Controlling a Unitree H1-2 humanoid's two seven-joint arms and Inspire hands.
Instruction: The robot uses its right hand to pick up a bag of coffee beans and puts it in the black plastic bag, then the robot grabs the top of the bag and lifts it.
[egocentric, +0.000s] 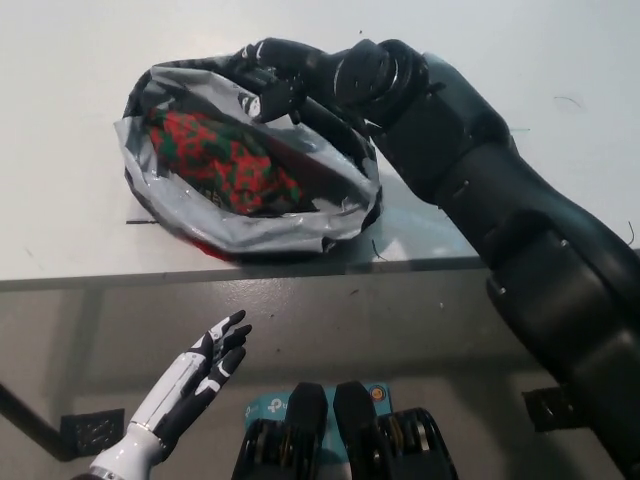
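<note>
A robot test bench in what looks like a lab or workshop: a plain white table (70, 120) with black tape marks (512, 160) stuck on its right side (another black square (92, 432) lies on the grey floor (400, 330) at near left), without any household furnishings.
</note>
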